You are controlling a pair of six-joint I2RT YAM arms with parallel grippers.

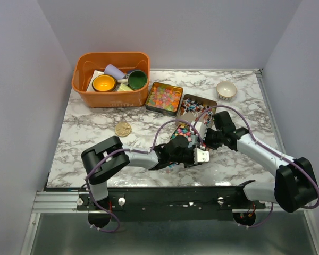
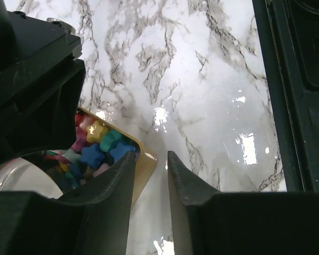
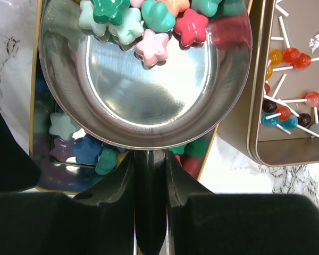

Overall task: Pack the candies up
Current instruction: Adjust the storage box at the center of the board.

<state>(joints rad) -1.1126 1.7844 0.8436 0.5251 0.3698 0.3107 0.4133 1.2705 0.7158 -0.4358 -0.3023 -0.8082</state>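
Scooping: my right gripper (image 3: 150, 159) clenches the scoop (image 3: 143, 90) so no candies (image 3: 154, 45) spill.
My left gripper (image 2: 151, 159): loose by the tin (image 2: 142, 174), to steady it.

The setting is a laboratory robot test cell. Indicators:

- Plain pale walls (image 1: 165, 32) enclose the table (image 1: 90, 133) on three sides and form a booth.
- The tabletop has a marble-pattern surface.
- A metal rail (image 1: 58, 201) runs along the near edge. The left arm (image 1: 103, 159) and the right arm (image 1: 295, 183) stand at it side by side.
- Exposed cables (image 1: 158, 133) loop along both arms.
- The props are staged items: an orange bin (image 1: 111, 98) of cups (image 1: 103, 83), open tins (image 1: 162, 111) of candies (image 1: 165, 97), and a bowl (image 1: 226, 90).
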